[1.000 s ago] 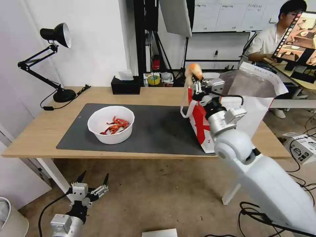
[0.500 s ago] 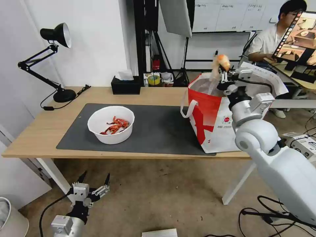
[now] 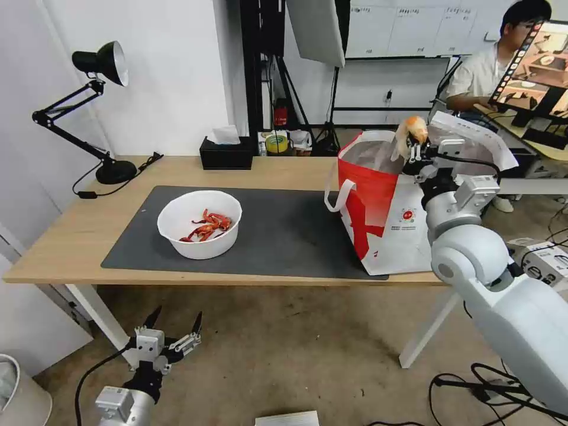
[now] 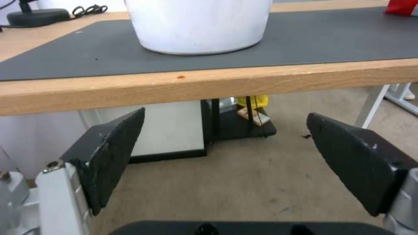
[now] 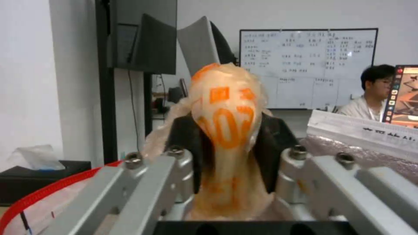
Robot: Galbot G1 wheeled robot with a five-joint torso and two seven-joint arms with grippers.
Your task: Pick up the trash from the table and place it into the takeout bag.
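Observation:
My right gripper (image 3: pixel 416 152) is opening on a tan plastic-wrapped lump (image 3: pixel 410 131) with orange print, held over the open mouth of the white-and-red takeout bag (image 3: pixel 384 210) at the table's right end. In the right wrist view the lump (image 5: pixel 226 124) is still between the black pads, with the bag's red rim (image 5: pixel 48 192) below. A white bowl (image 3: pixel 200 223) of red-orange shells sits on the dark grey mat (image 3: pixel 284 231). My left gripper (image 3: pixel 173 330) hangs open below the table's front edge (image 4: pixel 217 86), facing the bowl (image 4: pixel 198 24).
A black tissue box (image 3: pixel 226 155) stands at the table's back edge, and a black desk lamp (image 3: pixel 97 106) at the back left. The bag's foil flap (image 3: pixel 473 139) stands up behind my right gripper. Cables lie on the floor at the right.
My right gripper carried the lump rightward from the bag's near left rim to above its open mouth, then dipped slightly. The left gripper shifted a little.

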